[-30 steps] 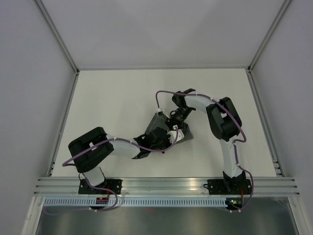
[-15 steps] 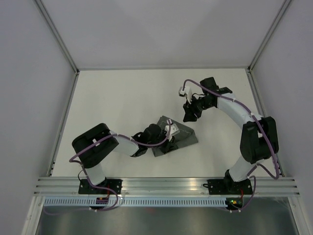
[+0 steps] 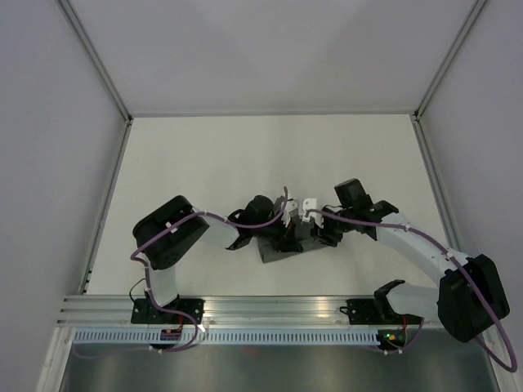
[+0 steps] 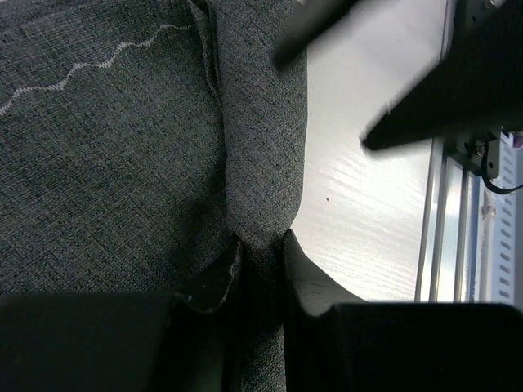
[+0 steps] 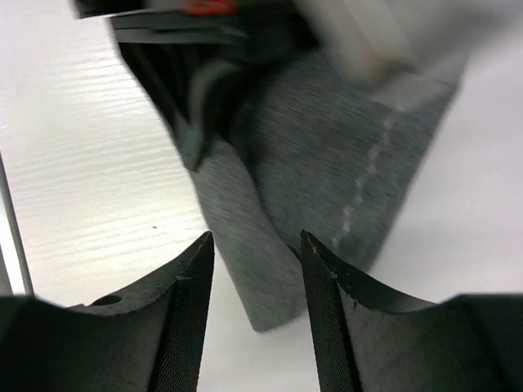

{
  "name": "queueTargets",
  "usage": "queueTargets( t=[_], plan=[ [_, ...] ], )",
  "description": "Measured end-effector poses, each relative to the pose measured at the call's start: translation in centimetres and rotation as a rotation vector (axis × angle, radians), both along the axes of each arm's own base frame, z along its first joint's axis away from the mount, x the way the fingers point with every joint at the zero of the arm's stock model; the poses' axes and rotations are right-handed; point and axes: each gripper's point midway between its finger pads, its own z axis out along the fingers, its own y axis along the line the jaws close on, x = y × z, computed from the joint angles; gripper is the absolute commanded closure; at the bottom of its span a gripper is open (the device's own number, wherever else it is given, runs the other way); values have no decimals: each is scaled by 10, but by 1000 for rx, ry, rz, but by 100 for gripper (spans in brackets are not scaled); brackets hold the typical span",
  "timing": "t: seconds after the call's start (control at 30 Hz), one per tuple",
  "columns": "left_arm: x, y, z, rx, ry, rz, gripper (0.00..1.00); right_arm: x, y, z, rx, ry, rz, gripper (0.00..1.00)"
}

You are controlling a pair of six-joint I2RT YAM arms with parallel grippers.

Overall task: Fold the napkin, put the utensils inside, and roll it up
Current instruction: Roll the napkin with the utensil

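The dark grey napkin [image 3: 275, 251] lies bunched into a thick roll on the white table, near its front middle. My left gripper [image 4: 261, 243] is shut on the roll's folded edge [image 4: 261, 163], cloth pinched between both fingertips. A lighter zigzag stitch line [image 4: 82, 65] runs across the flat part beside it. My right gripper [image 5: 255, 245] is open just above the roll's blunt end [image 5: 261, 286], which sits in the gap without touching either finger. In the top view the left gripper [image 3: 286, 235] and the right gripper [image 3: 315, 232] meet over the napkin. The utensils are hidden.
White walls close in the white table [image 3: 204, 163] on three sides. An aluminium rail [image 3: 278, 306] runs along the near edge, close to the napkin, and shows in the left wrist view as the rail [image 4: 458, 220]. The two arms meet closely above the cloth.
The right arm pulled away to the far right, then swung back to the napkin's right end, its jaws wider. The left gripper kept its hold and the napkin shifted slightly.
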Motion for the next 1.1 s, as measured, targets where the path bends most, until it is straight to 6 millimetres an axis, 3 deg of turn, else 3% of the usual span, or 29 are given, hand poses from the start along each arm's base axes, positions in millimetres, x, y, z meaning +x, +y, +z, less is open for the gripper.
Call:
queueTargets(
  t=[0.1, 0.2, 0.87, 1.1],
  plan=[
    [-1, -3, 0, 1, 46, -24, 98, -27, 15, -19, -50, -48, 106, 45],
    [-2, -3, 0, 6, 67, -32, 98, -37, 19, -30, -84, -81, 151, 44],
    [-1, -3, -1, 12, 136, -64, 98, -36, 28, -60, -172, -279, 199, 44],
    [-3, -2, -1, 18, 151, -71, 96, -32, 30, -63, -187, -315, 204, 55]
  ],
)
